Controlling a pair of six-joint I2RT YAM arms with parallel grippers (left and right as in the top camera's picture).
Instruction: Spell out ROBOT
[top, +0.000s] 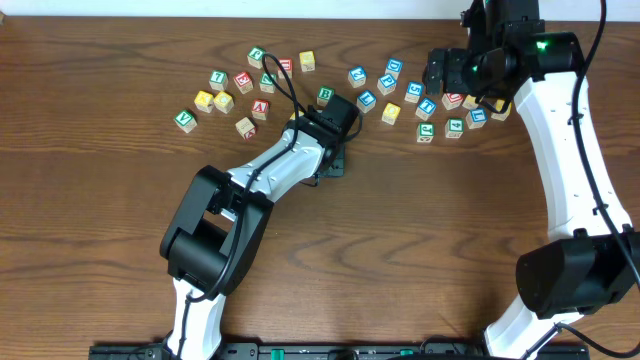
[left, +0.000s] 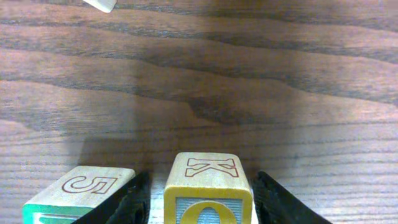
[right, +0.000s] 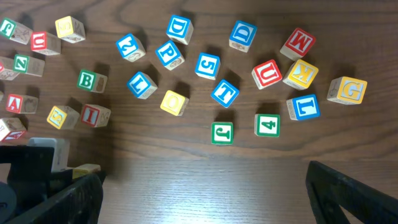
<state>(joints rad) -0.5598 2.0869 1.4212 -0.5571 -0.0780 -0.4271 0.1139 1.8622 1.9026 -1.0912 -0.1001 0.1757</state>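
Note:
In the left wrist view a yellow-faced O cube (left: 208, 190), with a K on its top, sits on the table between the fingers of my left gripper (left: 202, 208). The jaws are open, with a gap on each side of the cube. Right beside it on the left stands a green-faced cube (left: 81, 193) with a 5 on top. From overhead the left gripper (top: 336, 158) hides both cubes. The green B (top: 325, 95) (right: 87, 79), the blue T (top: 428, 106) (right: 225, 93) and another yellow-faced cube (top: 391, 113) (right: 174, 102) lie loose. My right gripper (right: 205, 199) (top: 440, 75) hangs open and empty.
A loose cluster of cubes (top: 225, 90) lies at the back left, with red-lettered ones among them. More blue, green and red cubes (right: 267, 73) are scattered at the back right under the right arm. The left arm's wrist (right: 37, 165) shows at the lower left of the right wrist view.

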